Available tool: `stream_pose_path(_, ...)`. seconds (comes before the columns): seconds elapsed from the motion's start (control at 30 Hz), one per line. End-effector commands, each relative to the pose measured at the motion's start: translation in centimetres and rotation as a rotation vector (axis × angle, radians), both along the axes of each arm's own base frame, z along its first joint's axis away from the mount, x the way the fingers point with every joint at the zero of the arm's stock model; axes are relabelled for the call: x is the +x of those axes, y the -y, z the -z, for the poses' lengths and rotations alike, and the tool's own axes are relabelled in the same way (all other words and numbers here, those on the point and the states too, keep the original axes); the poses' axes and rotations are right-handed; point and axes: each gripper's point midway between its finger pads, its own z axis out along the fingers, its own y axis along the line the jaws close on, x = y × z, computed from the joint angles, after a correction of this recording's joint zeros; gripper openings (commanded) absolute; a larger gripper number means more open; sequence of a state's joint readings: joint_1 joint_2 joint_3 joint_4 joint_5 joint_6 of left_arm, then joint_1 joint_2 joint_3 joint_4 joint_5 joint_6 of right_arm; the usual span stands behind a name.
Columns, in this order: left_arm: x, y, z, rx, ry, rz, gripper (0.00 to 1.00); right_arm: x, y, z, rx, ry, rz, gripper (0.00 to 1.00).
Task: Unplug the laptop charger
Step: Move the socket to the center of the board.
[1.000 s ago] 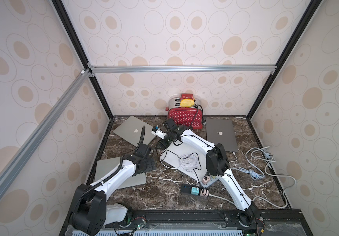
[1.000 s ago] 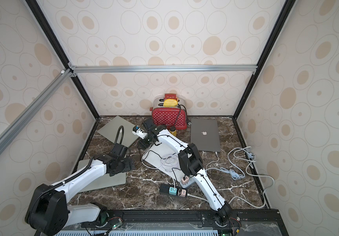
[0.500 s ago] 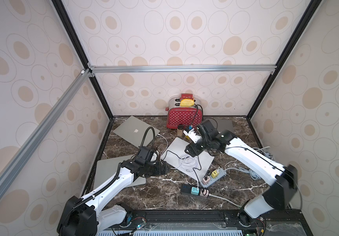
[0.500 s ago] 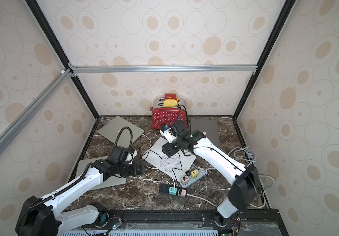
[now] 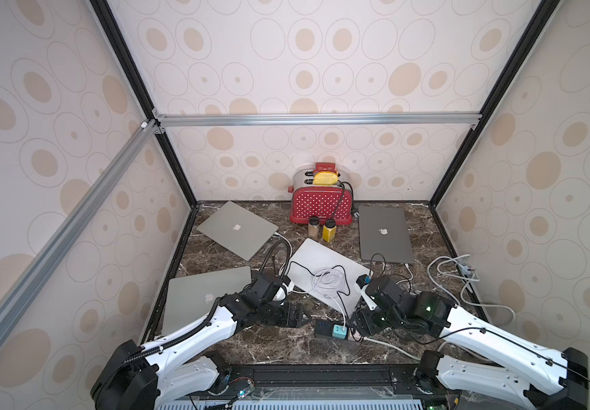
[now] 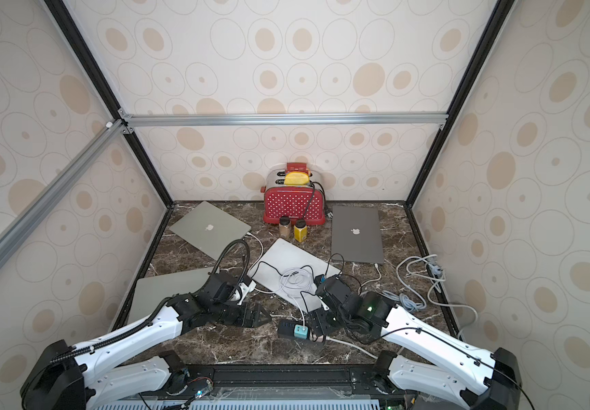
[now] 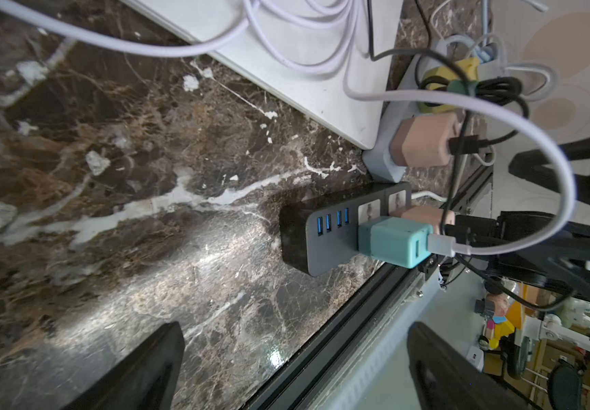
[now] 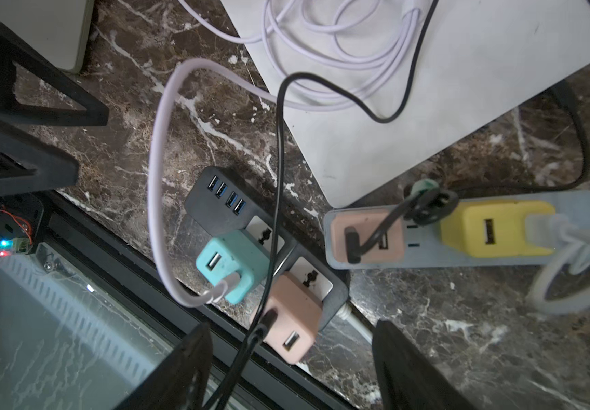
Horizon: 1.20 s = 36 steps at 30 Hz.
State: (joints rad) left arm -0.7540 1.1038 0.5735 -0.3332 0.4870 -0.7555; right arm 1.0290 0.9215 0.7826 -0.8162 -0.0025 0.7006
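Observation:
A black power strip (image 8: 222, 202) lies at the table's front edge with a teal charger (image 8: 229, 262) and a pink charger (image 8: 293, 316) plugged in. A black cable leaves the pink charger; a white cable leaves the teal one. My right gripper (image 8: 291, 333) hovers open over the pink charger, one finger on each side, not touching it. My left gripper (image 7: 293, 333) is wide open and empty, just left of the strip (image 7: 322, 241). In both top views the two grippers (image 5: 302, 316) (image 6: 316, 324) flank the strip (image 5: 323, 328).
A grey power strip (image 8: 425, 248) beside it carries a second pink charger (image 8: 368, 238) and a yellow one (image 8: 492, 230). A white laptop (image 5: 325, 273) under coiled cables lies mid-table, with three grey laptops (image 5: 236, 229) around. A red toaster (image 5: 322, 204) stands at the back; loose cables (image 5: 464, 284) lie right.
My right arm has swung from the back by the toaster to the front over the black strip, its jaws widening. My left arm has moved right and forward toward the strip.

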Motion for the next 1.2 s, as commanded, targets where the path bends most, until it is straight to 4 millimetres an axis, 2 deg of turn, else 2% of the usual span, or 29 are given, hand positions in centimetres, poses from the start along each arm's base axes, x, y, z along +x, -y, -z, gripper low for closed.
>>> stream_pose_path(0.0,1.3,2.0,-0.9,-0.005,0.066,-0.019,0.99,-1.6,1.3,0.0,0.026,-0.026,0.024,0.75)
stream_pose_path(0.13,1.3,3.5,0.4,0.031,0.055,0.001,0.99,-2.8,1.1,0.5,0.080,-0.041,-0.014,0.75)
stream_pose_path(0.33,2.6,5.4,2.2,0.098,0.081,-0.029,0.98,-2.9,1.8,0.4,0.106,-0.012,-0.012,0.76)
stream_pose_path(0.5,4.0,3.7,3.4,0.241,0.124,-0.085,0.89,-2.6,0.1,-1.1,0.185,0.041,-0.083,0.78)
stream_pose_path(0.57,3.7,3.8,3.6,0.256,0.120,-0.049,0.89,-2.5,-0.6,-1.3,0.184,0.048,-0.117,0.80)
stream_pose_path(0.77,2.2,3.8,4.1,0.273,0.092,0.006,0.87,-2.2,-1.7,-0.3,0.106,0.009,-0.171,0.81)
stream_pose_path(0.87,1.7,3.9,4.9,0.318,0.068,0.020,0.81,-1.4,-1.8,-0.5,0.128,0.003,-0.148,0.81)
stream_pose_path(1.03,1.5,4.8,6.2,0.344,0.039,0.032,0.78,-0.2,-0.5,-0.6,0.141,-0.032,-0.109,0.81)
stream_pose_path(1.17,1.2,3.8,7.5,0.420,0.014,0.031,0.69,-0.3,0.2,-0.8,0.124,-0.040,-0.117,0.81)
